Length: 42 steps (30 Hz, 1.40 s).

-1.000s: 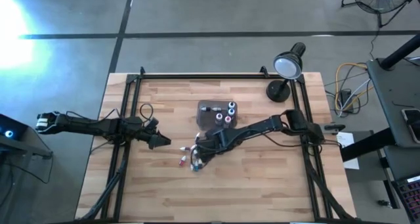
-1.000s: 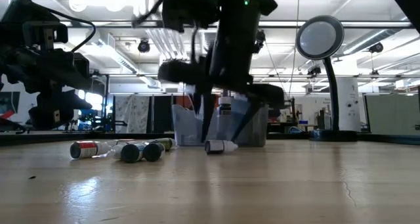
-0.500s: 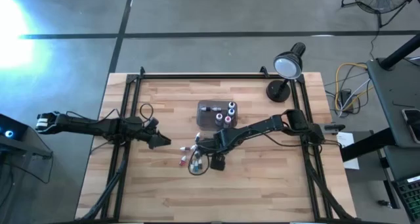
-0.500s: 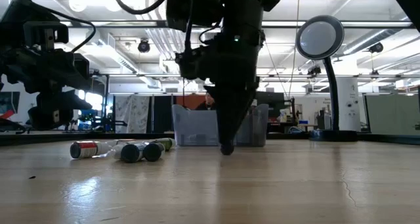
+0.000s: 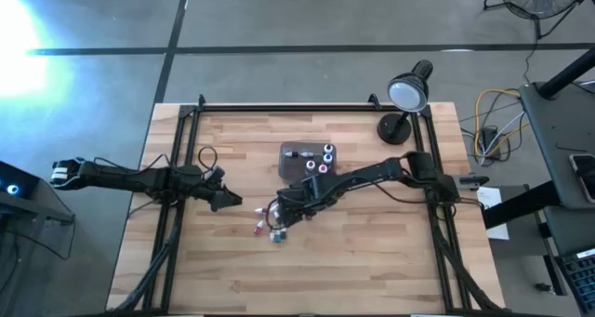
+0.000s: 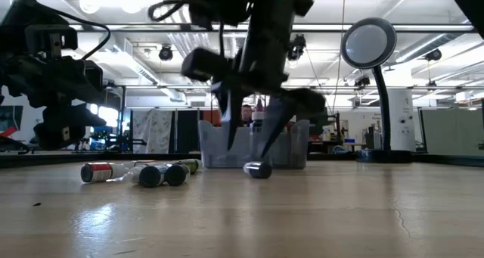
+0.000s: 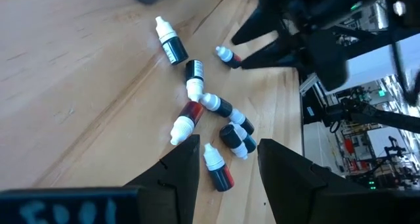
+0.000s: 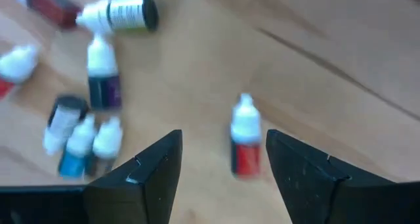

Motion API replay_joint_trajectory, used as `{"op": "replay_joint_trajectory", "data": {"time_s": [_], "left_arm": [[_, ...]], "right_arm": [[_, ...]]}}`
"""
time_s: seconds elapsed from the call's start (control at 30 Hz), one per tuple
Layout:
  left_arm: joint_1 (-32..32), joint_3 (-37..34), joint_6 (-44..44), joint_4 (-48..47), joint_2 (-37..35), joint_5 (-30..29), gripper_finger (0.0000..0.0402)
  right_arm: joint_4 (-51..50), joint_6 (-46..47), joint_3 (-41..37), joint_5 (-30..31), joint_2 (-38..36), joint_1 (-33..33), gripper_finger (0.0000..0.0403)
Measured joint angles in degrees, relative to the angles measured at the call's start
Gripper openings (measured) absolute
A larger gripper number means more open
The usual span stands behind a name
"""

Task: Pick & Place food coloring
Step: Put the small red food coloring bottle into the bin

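**Right arm hangs over the loose bottles, nothing in its fingers**

A red food-coloring bottle (image 8: pixel 246 146) with a white cap lies on its side on the bare wood, a little apart from the rest. The other loose bottles (image 7: pixel 210 115) lie in a small scatter near the middle of the tabletop, just toward the front edge from the tray: red, blue and dark bodies with white caps, all toppled, some touching. More bottles (image 5: pixel 323 159) stand upright inside the clear grey tray (image 5: pixel 296 171), which sits at the centre of the table, a touch toward the back edge.

The right gripper (image 8: pixel 222 159) hovers low over the red bottle, its two dark fingers spread apart with the bottle showing in the gap between them, and not closed on anything. From above, that arm reaches in from the right edge across the front of the tray.

The left gripper (image 7: pixel 226 159) waits well off toward the left edge, fingers apart and empty, pointed at the scatter.

A black desk lamp (image 5: pixel 406 99) stands at the back right corner.
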Motion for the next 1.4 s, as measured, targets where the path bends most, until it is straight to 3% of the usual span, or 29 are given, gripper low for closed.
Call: {"op": "replay_joint_trajectory", "data": {"time_s": [0.33, 0.6, 0.9, 1.07, 1.23, 1.4], "left_arm": [[0.0, 0.0, -0.2, -0.1, 0.1, 0.0, 0.0131], [0.0, 0.0, -0.3, -0.2, 0.1, 0.0, 0.0131], [0.0, 0.0, -0.7, -0.2, 0.1, 0.0, 0.0131], [0.0, 0.0, 0.4, -0.2, 0.1, 0.0, 0.0131], [0.0, 0.0, 0.7, -0.2, 0.1, 0.0, 0.0131], [0.0, 0.0, 0.7, -0.3, 0.1, 0.0, 0.0131]], "right_arm": [[-1.0, -2.1, -0.6, 0.4, 3.1, -0.4, 0.0214], [-2.4, -11.2, -0.1, -0.3, 3.1, -0.3, 0.0206], [-13.8, 6.6, 0.3, 0.0, -0.1, -0.3, 0.0206], [-8.6, 13.8, -1.8, -6.4, 0.1, -0.2, 0.0206], [-0.7, 20.6, -4.4, -6.4, 0.3, -0.3, 0.0206], [0.4, 20.7, -4.8, -6.9, 0.3, 0.2, 0.0205]]}}
